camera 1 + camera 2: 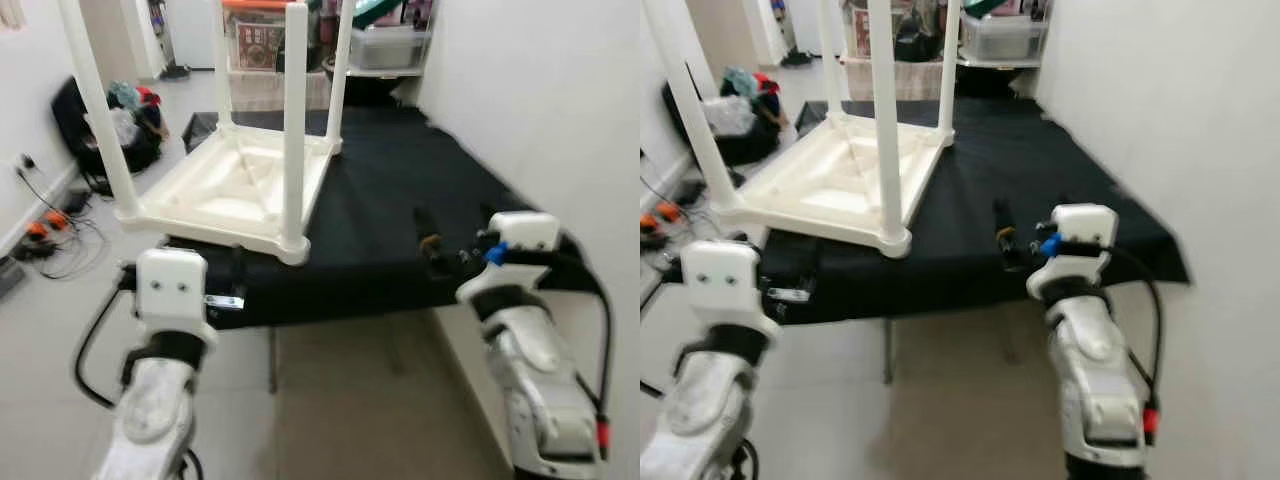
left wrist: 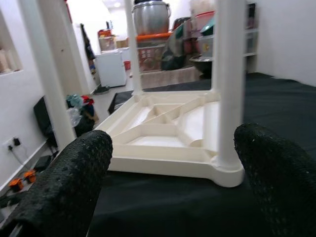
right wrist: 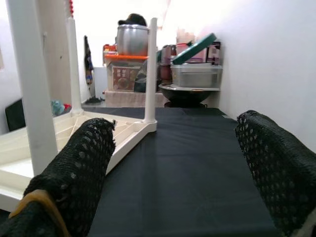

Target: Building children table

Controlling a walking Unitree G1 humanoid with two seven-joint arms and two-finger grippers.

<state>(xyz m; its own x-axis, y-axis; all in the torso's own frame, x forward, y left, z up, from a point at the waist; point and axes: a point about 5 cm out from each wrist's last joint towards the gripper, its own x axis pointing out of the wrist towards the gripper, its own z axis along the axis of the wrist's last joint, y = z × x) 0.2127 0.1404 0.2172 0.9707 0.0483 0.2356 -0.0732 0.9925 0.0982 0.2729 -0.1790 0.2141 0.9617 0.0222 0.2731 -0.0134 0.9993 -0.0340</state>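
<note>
Grippers first: your left gripper (image 2: pixel 168 197) is spread wide with nothing between its black mesh fingers (image 2: pixel 64 187), and it hovers at the near edge of the black-covered platform (image 1: pixel 400 190), pointing at the closest corner of the table. Your right gripper (image 3: pixel 177 197) is just as wide apart and also empty, well above the black cloth near the front right part of the platform. You have both silver forearms raised from below and stretched forward, the left arm (image 1: pixel 160 390) in front of the platform's near left corner, the right arm (image 1: pixel 535 370) beside the white wall (image 1: pixel 560 100). You can see the white children table (image 1: pixel 235 185) lying upside down on the left half of the platform, top flat on the cloth, its four legs standing straight up, and its near left corner overhanging the edge. Behind it sits shelving with storage boxes (image 3: pixel 195 74) and a metal pot (image 3: pixel 132 39)
</note>
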